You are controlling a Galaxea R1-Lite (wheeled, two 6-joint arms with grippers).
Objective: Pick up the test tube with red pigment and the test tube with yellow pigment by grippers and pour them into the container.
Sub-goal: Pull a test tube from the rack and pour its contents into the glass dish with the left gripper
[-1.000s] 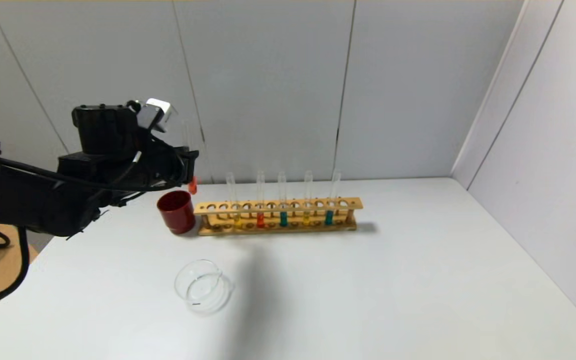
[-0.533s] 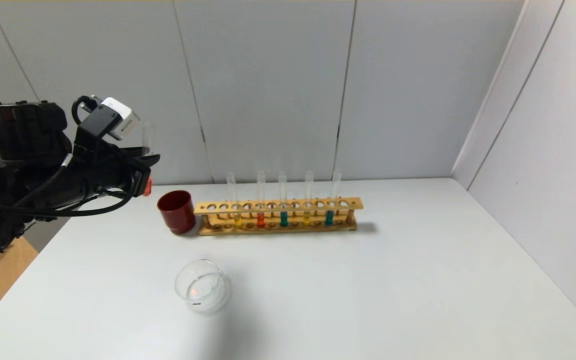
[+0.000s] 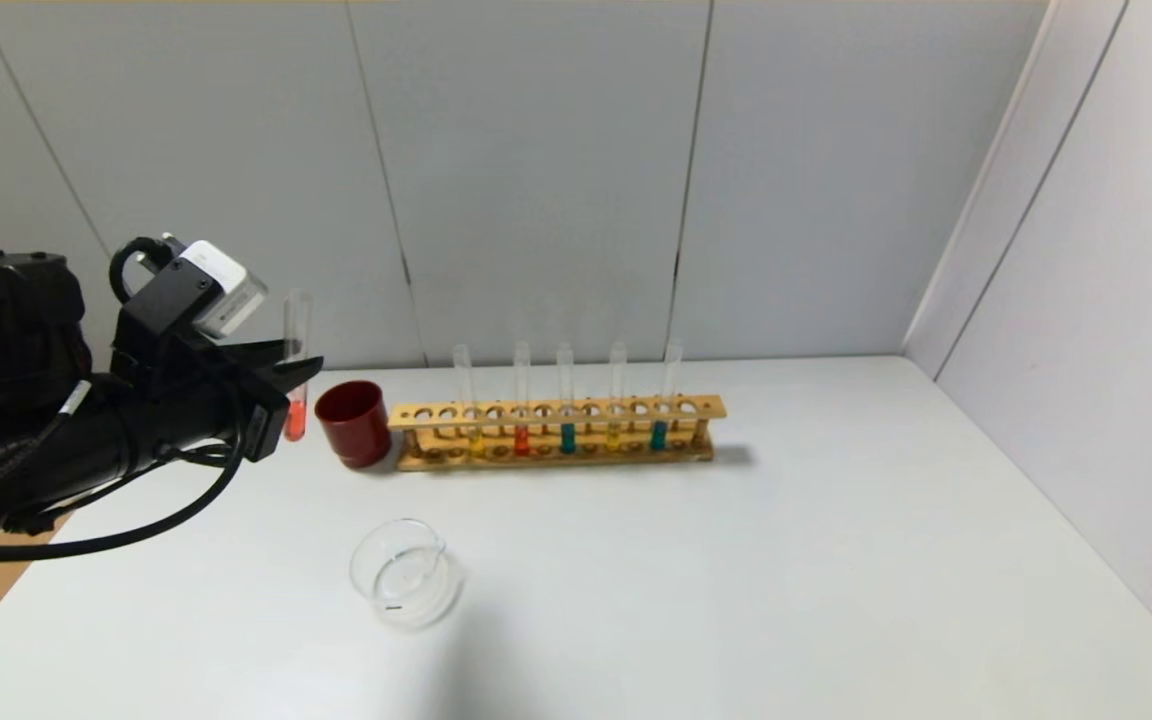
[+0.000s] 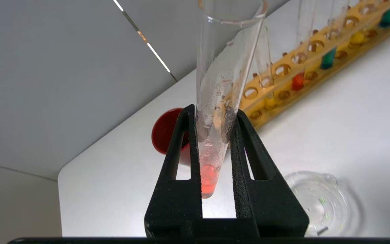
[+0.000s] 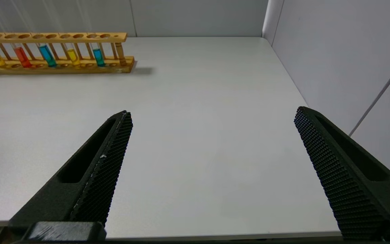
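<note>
My left gripper (image 3: 288,385) is shut on a test tube with red pigment (image 3: 295,365), held upright above the table's left side, left of the dark red cup (image 3: 352,423). The left wrist view shows the tube (image 4: 215,128) clamped between the black fingers (image 4: 178,152), orange-red liquid at its base. The clear glass container (image 3: 405,572) sits on the table in front, also in the left wrist view (image 4: 320,200). The wooden rack (image 3: 556,432) holds two yellow-pigment tubes (image 3: 474,440), one red tube (image 3: 521,438) and two teal ones. My right gripper (image 5: 212,118) is open and empty over the table's near right part.
The dark red cup stands against the rack's left end. A grey wall runs behind the rack, and a side wall (image 3: 1086,300) bounds the table on the right. The table's left edge lies under my left arm.
My left gripper has carried the red tube leftward away from the rack. The tube now stands upright beside the red cup. The right arm has not moved.
</note>
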